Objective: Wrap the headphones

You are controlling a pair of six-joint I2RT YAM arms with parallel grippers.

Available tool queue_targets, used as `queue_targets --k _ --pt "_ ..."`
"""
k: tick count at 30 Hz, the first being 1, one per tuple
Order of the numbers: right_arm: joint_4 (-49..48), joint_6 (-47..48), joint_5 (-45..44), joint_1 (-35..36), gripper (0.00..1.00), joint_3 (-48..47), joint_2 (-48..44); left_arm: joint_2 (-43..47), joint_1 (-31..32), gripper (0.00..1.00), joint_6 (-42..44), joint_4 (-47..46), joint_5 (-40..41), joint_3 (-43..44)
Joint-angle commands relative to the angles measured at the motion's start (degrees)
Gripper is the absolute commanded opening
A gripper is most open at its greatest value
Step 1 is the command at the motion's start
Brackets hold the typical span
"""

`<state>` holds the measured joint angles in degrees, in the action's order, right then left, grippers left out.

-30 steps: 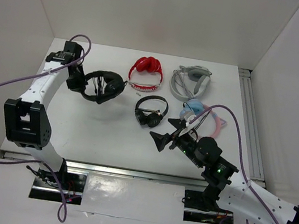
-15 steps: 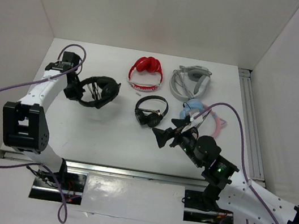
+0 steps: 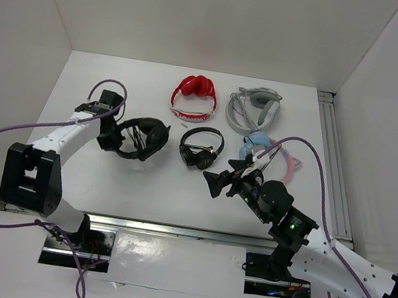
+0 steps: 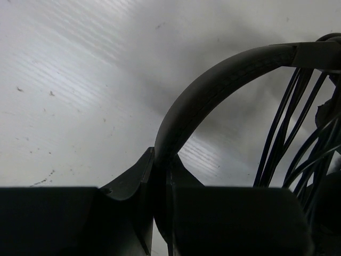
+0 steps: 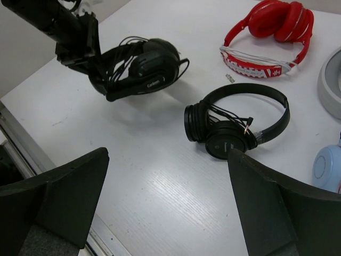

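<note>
The headphones (image 3: 143,138), large and black with thick cups and cable wound across the band, hang just above the table at centre left. My left gripper (image 3: 111,139) is shut on their headband (image 4: 213,90); the cable strands (image 4: 298,133) run across on the right of the left wrist view. The right wrist view shows them too (image 5: 144,66), held by the left arm. My right gripper (image 3: 218,183) is open and empty, hovering over bare table near the small black pair.
A smaller black on-ear pair (image 3: 200,149) lies at centre, also in the right wrist view (image 5: 234,125). A red pair (image 3: 195,96) and a grey pair (image 3: 254,108) lie at the back. A light blue and pink pair (image 3: 262,148) sits right of centre.
My left gripper has carried the headphones nearer and to the right, toward the table's centre. The right gripper has barely moved.
</note>
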<state>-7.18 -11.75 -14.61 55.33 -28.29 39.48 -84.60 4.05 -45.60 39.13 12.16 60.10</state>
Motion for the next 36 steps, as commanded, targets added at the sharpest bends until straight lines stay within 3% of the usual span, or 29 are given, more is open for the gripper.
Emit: queue_targets --k 1,6,7,8,9,10,12,13,16,19,21,25,31,36 --pt "0.9 -0.6 -0.5 -0.2 1.00 -2.1 -1.0 0.4 2.7 0.00 -4.2 -5.5 0.1 -2.1" --pt "1.4 -0.6 -0.5 -0.2 1.00 -2.1 -1.5 -2.8 5.4 0.00 -6.4 -7.6 2.0 -4.3" --pt "1.4 -0.6 -0.5 -0.2 1.00 -2.1 -1.5 -3.5 5.4 0.05 -6.4 -7.6 2.0 -4.8" --pt "1.4 -0.6 -0.5 -0.2 1.00 -2.1 -1.5 -4.2 6.0 0.30 -7.0 -7.6 2.0 -4.8" --pt "1.4 -0.6 -0.5 -0.2 1.00 -2.1 -0.9 -5.0 6.7 0.44 -8.3 -7.1 3.2 -5.4" --pt "1.4 -0.6 -0.5 -0.2 1.00 -2.1 -0.9 -5.0 6.8 0.47 -9.6 -6.4 4.4 -5.4" --pt "1.4 -0.6 0.0 -0.2 1.00 -2.1 -0.9 -5.0 6.8 0.41 -11.2 -6.4 6.0 -6.6" --pt "1.4 -0.6 0.0 -0.2 1.00 -2.1 -0.9 -5.0 6.2 0.45 -11.2 -6.4 6.0 -7.4" --pt "0.9 -0.6 0.5 -0.2 1.00 -1.6 -0.9 -3.8 5.7 0.68 -11.2 -7.1 6.0 -8.2" --pt "0.9 -0.6 0.5 -0.2 1.00 -1.6 -0.4 -0.8 6.9 0.77 -11.9 -6.6 5.4 -8.7" --pt "1.4 -0.6 0.5 -0.2 1.00 -2.2 -0.4 4.4 8.2 1.00 -12.8 -5.4 8.0 -8.7" --pt "3.7 -1.1 -0.1 -0.2 1.00 -4.4 1.9 15.5 10.0 1.00 -13.5 -1.5 10.1 -6.0" --pt "19.5 -7.2 -6.7 -0.2 1.00 -15.6 6.4 27.4 13.5 1.00 -8.1 7.8 12.4 0.3" --pt "35.6 -12.0 -11.0 0.3 1.00 -25.1 1.3 42.6 15.5 1.00 5.3 8.4 2.6 -0.9"
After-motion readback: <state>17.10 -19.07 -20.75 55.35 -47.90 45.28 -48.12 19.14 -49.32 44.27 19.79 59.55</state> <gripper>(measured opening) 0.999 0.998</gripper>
